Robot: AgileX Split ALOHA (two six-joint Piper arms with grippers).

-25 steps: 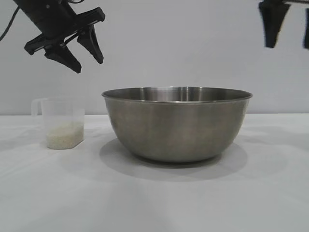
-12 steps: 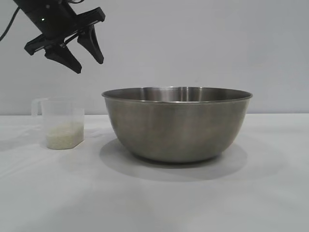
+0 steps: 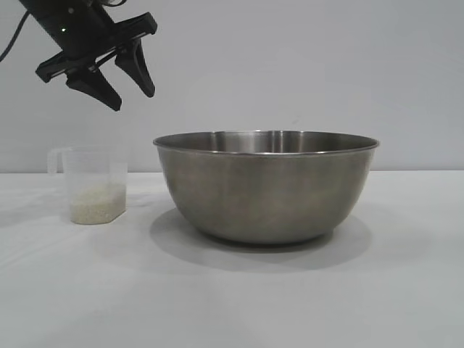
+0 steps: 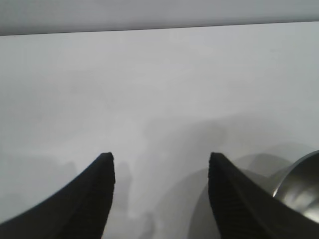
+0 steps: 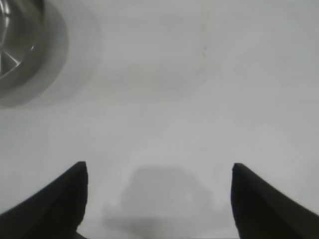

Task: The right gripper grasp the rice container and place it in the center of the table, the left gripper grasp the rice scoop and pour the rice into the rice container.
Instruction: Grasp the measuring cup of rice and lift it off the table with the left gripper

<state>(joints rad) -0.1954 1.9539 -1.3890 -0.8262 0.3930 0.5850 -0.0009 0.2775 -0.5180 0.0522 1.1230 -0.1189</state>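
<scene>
Beside the bowl (image 3: 265, 185) on the table (image 3: 232, 304), at the exterior view's left, stands the scoop (image 3: 93, 184) with rice (image 3: 96, 204). Left gripper (image 3: 130, 90) hangs above the scoop, half open, empty. Right gripper (image 5: 158, 172) wide open, empty, away from the bowl.

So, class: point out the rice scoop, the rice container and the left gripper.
rice scoop (image 3: 93, 181): exterior view, clear side wall above the rice.
rice container (image 3: 265, 190): exterior view, outer steel wall.
left gripper (image 3: 130, 93): exterior view, between the fingertips.
</scene>
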